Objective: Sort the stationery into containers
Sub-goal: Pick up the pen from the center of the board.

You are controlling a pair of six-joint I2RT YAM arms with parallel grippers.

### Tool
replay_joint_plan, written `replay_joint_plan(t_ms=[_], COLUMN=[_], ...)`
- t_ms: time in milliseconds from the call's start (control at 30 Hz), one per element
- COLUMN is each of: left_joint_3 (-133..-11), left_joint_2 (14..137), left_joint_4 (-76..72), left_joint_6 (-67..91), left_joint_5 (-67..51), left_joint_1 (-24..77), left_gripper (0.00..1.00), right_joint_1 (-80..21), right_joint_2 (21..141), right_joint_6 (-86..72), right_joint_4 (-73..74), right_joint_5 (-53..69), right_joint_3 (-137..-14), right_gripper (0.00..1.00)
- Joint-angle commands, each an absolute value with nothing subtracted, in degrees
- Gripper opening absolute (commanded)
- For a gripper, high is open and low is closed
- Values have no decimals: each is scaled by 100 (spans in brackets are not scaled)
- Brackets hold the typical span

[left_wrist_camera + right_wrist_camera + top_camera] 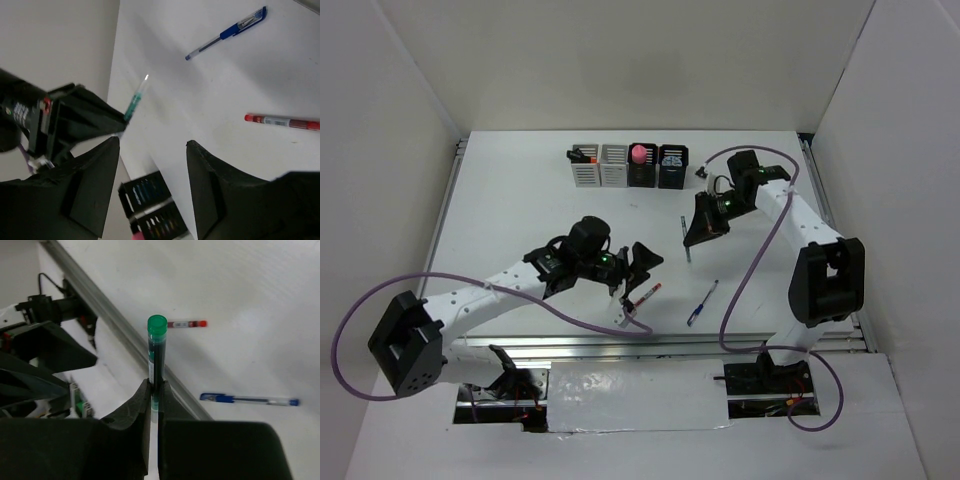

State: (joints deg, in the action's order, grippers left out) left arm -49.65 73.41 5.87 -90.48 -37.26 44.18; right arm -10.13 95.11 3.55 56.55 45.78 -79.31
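The containers (627,165) stand in a row at the back: two light grey, then two black, one holding a pink-capped item (639,153). My right gripper (701,232) is shut on a green-capped pen (156,347) and holds it roughly level above the table, right of centre. My left gripper (638,265) is open and empty, above the red pen (646,294). A blue pen (702,303) lies to the right of the red one. In the left wrist view the red pen (282,121), the blue pen (227,32), the held green pen (136,97) and the black containers (152,200) show.
A white part of the left gripper shows near the front rail. The right arm's wrist camera shows right of the containers. White walls close in the table on three sides. The metal rail (660,345) runs along the near edge.
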Motion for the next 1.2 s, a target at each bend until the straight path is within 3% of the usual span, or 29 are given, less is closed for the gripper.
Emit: replay_joint_plan(t_ms=[0,367,567,667,733,767,867,900,1000,1100,1167], left_joint_3=[-5334,-5642,-5915,-5933,-5915,-5845,-5539,-5415,-5089,-4975,-5018], left_joint_2=[7646,8428,8745,8824,8833,8807,8579,8491,7999,7507,7243], left_joint_4=[500,835,1108,1099,1011,932,747,704,650,624,66], left_joint_6=[-10044,-11152,-11373,-11399,-11356,-11234,-11425,-11495,-11400,-10550,-8910], left_joint_5=[-3911,-3481,-3217,-3050,-2962,-2945,-2988,-3084,-3532,-3867,-3911], left_joint_1=[4631,5159,5256,5326,5370,5370,5414,5405,5414,5414,5388], left_gripper=[68,68,60,46,31,13,0,0,0,0,0], right_joint_1=[-1195,-1608,-1854,-1986,-2048,-2057,-2039,-1987,-1540,-872,-283], right_joint_2=[9536,9677,9738,9747,9773,9791,9879,9888,9923,9739,9555], right_joint_6=[9,-404,-413,-361,-325,-256,-115,-71,342,755,730], right_joint_4=[5775,5730,5757,5766,5827,5845,5915,6002,6283,6233,5848], right_joint_5=[5379,5537,5361,5291,5291,5282,5221,5212,5370,5318,5178], right_joint_3=[-7788,-7717,-7770,-7831,-7866,-7892,-8085,-8182,-8586,-8815,-8675], right_gripper=[0,0,0,0,0,0,19,40,63,66,66])
